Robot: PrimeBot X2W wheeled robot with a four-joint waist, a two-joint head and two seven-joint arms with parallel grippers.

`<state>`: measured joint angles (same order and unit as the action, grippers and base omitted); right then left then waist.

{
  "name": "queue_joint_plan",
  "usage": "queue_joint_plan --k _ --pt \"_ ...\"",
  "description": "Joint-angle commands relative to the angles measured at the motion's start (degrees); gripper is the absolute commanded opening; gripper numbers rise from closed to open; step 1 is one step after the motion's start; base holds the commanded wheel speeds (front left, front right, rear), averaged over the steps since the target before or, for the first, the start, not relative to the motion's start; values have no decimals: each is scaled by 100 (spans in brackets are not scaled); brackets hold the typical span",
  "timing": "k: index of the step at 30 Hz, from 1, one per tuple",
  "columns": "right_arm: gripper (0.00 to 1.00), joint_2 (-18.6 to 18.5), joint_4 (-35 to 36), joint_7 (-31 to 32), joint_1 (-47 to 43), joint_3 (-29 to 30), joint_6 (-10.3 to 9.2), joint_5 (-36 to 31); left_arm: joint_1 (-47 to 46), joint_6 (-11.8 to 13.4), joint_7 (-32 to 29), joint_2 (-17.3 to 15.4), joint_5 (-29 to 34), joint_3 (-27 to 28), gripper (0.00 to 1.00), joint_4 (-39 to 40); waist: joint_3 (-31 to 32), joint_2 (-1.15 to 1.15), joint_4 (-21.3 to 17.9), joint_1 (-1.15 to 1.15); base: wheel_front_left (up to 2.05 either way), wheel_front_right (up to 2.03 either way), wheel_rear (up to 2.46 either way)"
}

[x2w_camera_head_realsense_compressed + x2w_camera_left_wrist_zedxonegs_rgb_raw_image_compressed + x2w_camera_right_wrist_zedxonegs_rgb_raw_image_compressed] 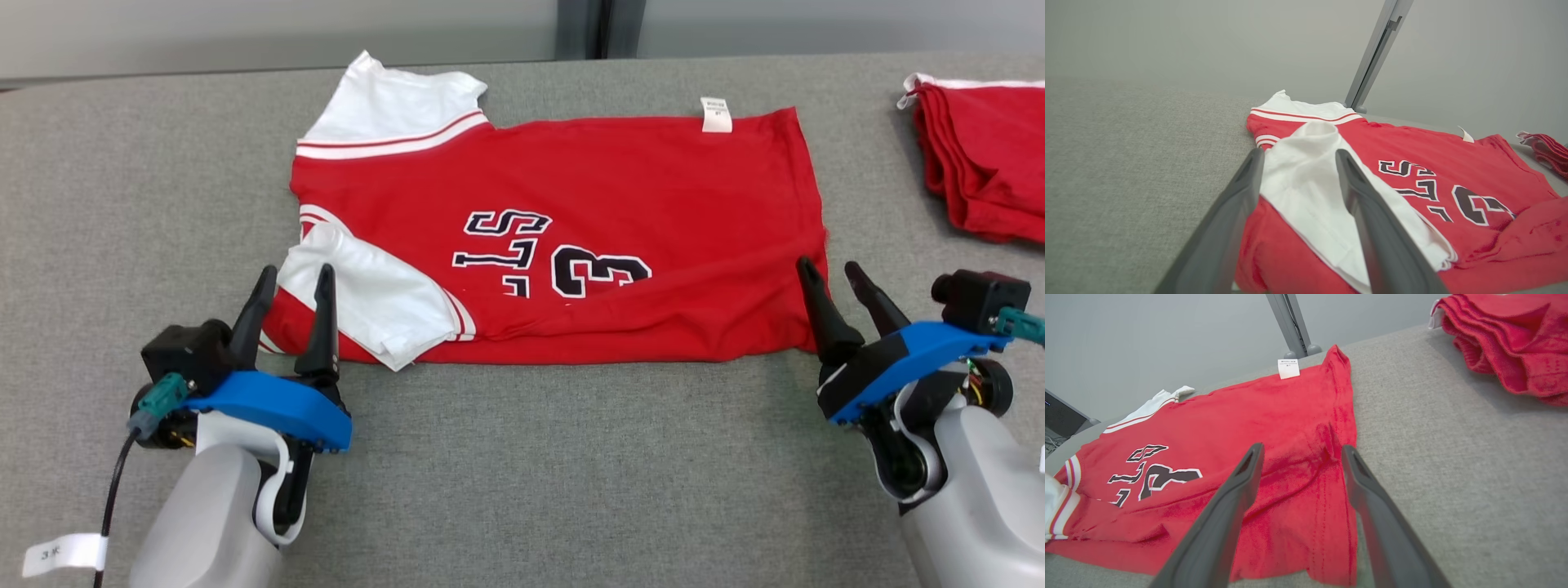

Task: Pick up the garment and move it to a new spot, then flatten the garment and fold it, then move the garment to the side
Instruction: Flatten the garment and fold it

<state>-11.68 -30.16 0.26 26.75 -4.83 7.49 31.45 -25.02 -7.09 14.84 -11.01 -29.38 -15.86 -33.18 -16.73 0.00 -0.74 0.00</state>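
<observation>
Red jersey [620,188] lies folded on the bench [522,457]; our left pincer [298,273] and right pincer [829,265] gape empty at its near corners. We fear its loose white sleeve [367,302] spilling out when lifted.

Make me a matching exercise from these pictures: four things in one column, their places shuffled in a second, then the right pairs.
1 left gripper
2 right gripper
3 white label
4 red cloth pile

A far right of the table
B open, by the white sleeve of the jersey
C on the jersey's far edge
D open, by the jersey's plain red corner

Pairs: 1-B, 2-D, 3-C, 4-A
</observation>
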Motion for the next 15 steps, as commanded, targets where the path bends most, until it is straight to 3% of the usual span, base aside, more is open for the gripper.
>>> queue_joint_plan --k 1,15 --pt "100 -72 -19 -81 -94 -31 1 24 62 -23 40 1 34 11 100 -24 52 0 -14 0 0 0 0" --pt "100 -402 -39 -313 -743 -312 1 -197 910 41 41 -28 316 480 100 68 380 0 -58 0 0 0 0"
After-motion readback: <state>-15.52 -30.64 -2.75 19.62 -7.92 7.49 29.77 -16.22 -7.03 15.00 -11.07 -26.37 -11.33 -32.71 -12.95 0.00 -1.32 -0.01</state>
